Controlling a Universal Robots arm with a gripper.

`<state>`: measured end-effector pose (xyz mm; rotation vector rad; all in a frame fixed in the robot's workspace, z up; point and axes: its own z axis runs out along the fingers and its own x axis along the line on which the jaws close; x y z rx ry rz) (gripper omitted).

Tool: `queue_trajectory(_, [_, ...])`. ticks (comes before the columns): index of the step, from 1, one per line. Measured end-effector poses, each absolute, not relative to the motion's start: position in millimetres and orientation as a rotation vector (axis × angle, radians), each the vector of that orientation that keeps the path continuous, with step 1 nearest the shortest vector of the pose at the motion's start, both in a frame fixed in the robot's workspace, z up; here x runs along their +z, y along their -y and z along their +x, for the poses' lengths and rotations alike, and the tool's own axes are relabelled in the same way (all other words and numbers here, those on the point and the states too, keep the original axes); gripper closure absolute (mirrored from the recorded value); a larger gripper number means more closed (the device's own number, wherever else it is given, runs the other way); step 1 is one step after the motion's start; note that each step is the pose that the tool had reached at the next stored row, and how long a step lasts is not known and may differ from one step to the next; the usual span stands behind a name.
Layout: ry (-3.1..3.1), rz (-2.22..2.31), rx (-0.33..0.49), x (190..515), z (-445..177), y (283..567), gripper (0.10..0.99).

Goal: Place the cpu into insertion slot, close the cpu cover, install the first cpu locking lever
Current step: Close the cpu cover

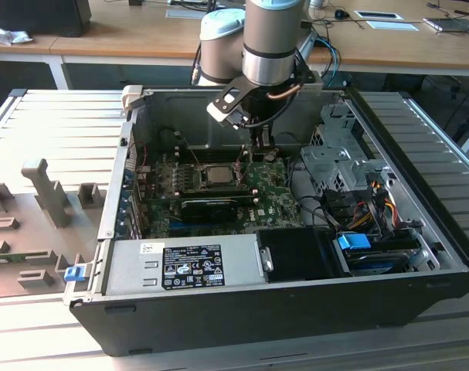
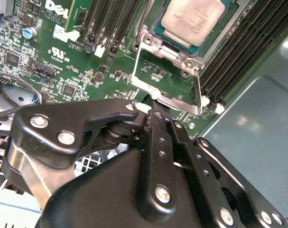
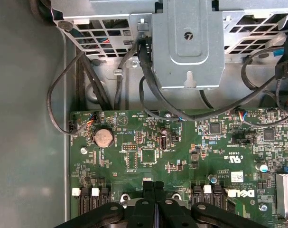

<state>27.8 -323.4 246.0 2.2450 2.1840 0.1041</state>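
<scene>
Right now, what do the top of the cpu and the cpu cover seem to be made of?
The top of the cpu looks like matte silver-grey metal, judging by its soft, even sheen. As for the cpu cover, it looks like thin sheet metal, perhaps steel, with a brighter finish: its bent edges glint sharply.

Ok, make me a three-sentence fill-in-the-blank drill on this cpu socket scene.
The cpu lies in its ___. The cpu cover stands ___, off the chip. The claw has its fingers ___, not spread.
Missing words: socket; open; shut.
</scene>
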Motion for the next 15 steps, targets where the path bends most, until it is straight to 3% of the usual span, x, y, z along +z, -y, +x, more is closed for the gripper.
queue_trajectory(15, [-2.184,2.245,0.104,246.0,22.4,323.4,0.980])
